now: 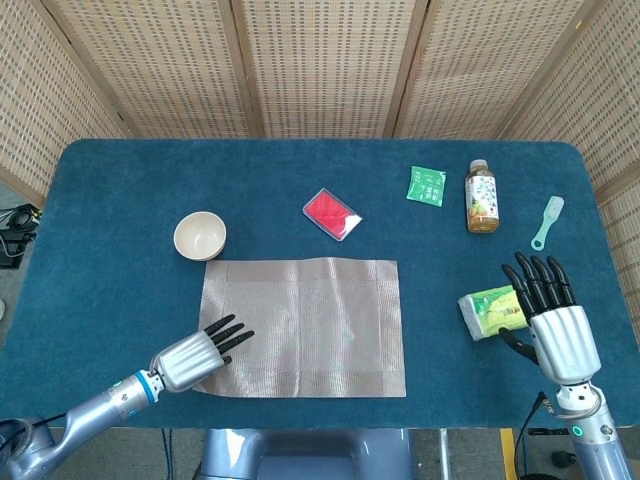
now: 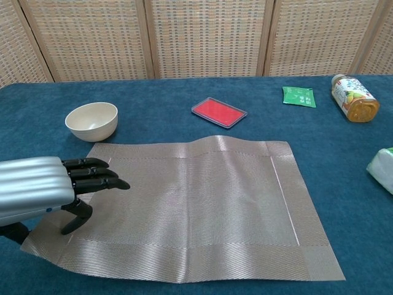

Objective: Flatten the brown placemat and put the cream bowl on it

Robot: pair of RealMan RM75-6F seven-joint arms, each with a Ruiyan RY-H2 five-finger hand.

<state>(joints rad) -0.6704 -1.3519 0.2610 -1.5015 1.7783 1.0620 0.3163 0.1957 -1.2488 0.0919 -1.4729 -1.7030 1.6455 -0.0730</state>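
The brown placemat (image 1: 310, 325) (image 2: 196, 209) lies spread near the table's front, with a low ripple along its far edge. My left hand (image 1: 195, 355) (image 2: 43, 190) is on its near-left corner, fingers stretched out above the weave and thumb pressed down on it, holding that corner. The cream bowl (image 1: 200, 236) (image 2: 92, 120) stands upright and empty just beyond the mat's far-left corner, off the mat. My right hand (image 1: 555, 325) rests at the front right with fingers spread, holding nothing; the chest view does not show it.
A red flat case (image 1: 331, 213) (image 2: 219, 112) lies just beyond the mat. A green sachet (image 1: 427, 186), a bottle on its side (image 1: 481, 197) and a pale green brush (image 1: 547, 220) sit at the back right. A green-and-white packet (image 1: 490, 310) lies next to my right hand.
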